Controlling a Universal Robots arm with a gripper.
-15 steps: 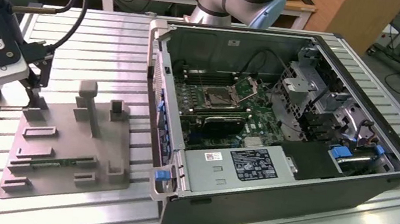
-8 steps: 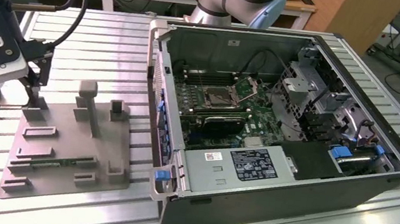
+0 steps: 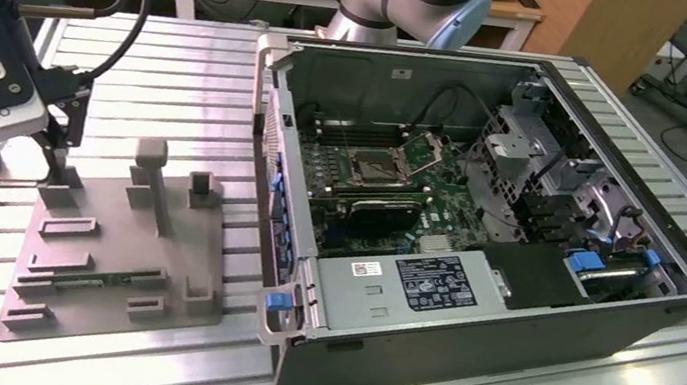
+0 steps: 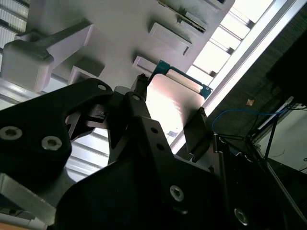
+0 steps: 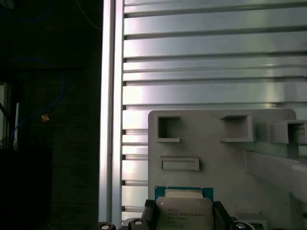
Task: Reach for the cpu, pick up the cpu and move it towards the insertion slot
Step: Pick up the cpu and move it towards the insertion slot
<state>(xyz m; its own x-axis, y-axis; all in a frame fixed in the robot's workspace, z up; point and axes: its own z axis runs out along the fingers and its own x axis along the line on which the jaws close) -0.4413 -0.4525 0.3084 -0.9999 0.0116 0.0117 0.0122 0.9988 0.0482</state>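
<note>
1. The gripper (image 4: 169,109) hangs over the far corner of the grey parts fixture (image 3: 110,220), at the exterior view's left, on the slatted aluminium table (image 3: 174,58).
2. Pincer state: narrow and loaded. In both wrist views the black fingers (image 4: 196,129) sit against two opposite edges of the cpu (image 5: 184,211), with the chip between them. I judge this a closed grasp on the chip.
3. Location of the cpu: in the gripper, at the fixture's edge nearest the table rim. Its silvery top faces the first wrist camera and a thin green rim shows along one side.
4. The chip has cleared the fixture surface. The second wrist view shows it angled against the grey plate behind, which fits with that lift.
5. The insertion slot (image 3: 381,168) lies on the motherboard inside the open computer case (image 3: 648,326). Its metal frame is raised and its dark centre is exposed. It is well apart from the gripper, with the case wall between them.
6. Progress, as a judgement: the reach is done and the grasp appears made. The carry toward the socket is not yet done, since the chip is at the fixture. That leaves most of the travel outstanding.
</note>
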